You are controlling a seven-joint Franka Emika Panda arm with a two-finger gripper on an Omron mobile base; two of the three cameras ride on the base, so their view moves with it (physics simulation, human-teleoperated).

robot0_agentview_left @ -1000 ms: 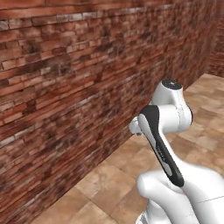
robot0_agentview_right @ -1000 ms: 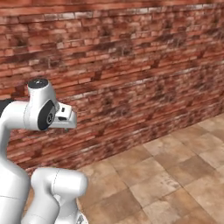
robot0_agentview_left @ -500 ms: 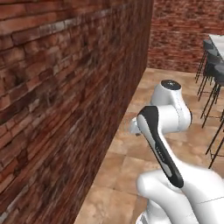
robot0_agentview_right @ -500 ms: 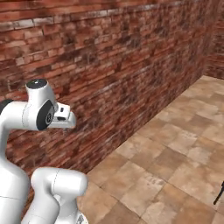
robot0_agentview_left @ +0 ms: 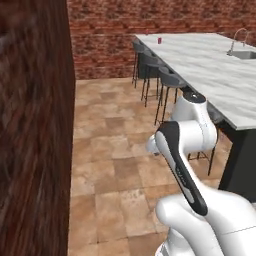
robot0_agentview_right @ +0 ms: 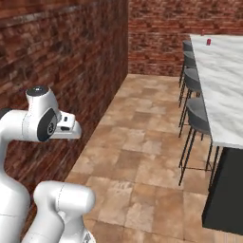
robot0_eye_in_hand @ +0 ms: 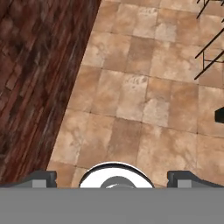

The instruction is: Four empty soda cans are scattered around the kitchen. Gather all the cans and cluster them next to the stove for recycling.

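Note:
One small red soda can (robot0_agentview_left: 159, 40) stands at the far end of the long pale island counter (robot0_agentview_left: 215, 70). From the right base view the same soda can (robot0_agentview_right: 208, 42) shows far off on the counter (robot0_agentview_right: 223, 90). My gripper (robot0_eye_in_hand: 113, 178) is open, its two dark fingertips (robot0_eye_in_hand: 41, 177) wide apart with nothing between them. It points down at the tiled floor (robot0_eye_in_hand: 140, 100), far from the can. The stove is out of view.
A dark brick wall (robot0_agentview_left: 30, 125) runs close on my left, and another brick wall (robot0_agentview_right: 161, 28) closes the far end. Dark bar stools (robot0_agentview_right: 197, 116) line the island's near side. A sink with a faucet (robot0_agentview_left: 242, 50) sits in the counter. Brown floor tiles lie between wall and stools.
The whole picture has swung as the base turned: the brick wall slid to the left, and the island, stools and can came into view. The gripper stays open.

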